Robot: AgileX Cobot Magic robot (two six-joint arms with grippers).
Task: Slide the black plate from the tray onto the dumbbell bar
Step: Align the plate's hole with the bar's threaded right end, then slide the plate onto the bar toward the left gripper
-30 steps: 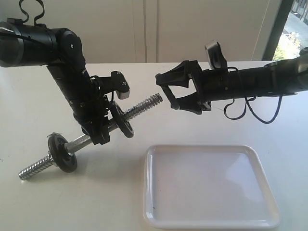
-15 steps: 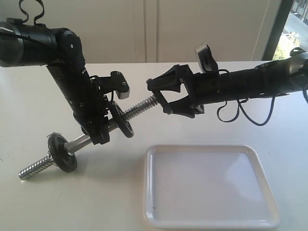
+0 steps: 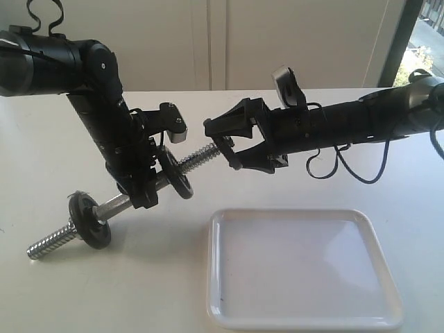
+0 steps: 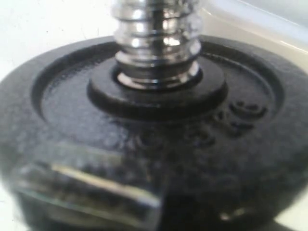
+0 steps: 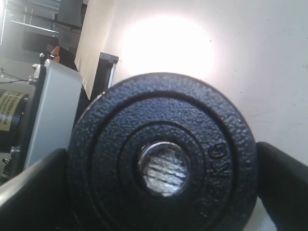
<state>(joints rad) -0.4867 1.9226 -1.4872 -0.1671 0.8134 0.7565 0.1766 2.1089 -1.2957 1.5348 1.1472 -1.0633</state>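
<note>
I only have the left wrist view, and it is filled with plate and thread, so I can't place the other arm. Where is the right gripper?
Observer: The right gripper is at the raised threaded end of the bar, with its jaws gripping a black plate by its rim.
Operator: Is anything on the tray?
Observer: No, the tray holds nothing.
Operator: Is there any other plate on the bar?
Observer: Yes, a second plate sits near the low end, which rests on the table.
</note>
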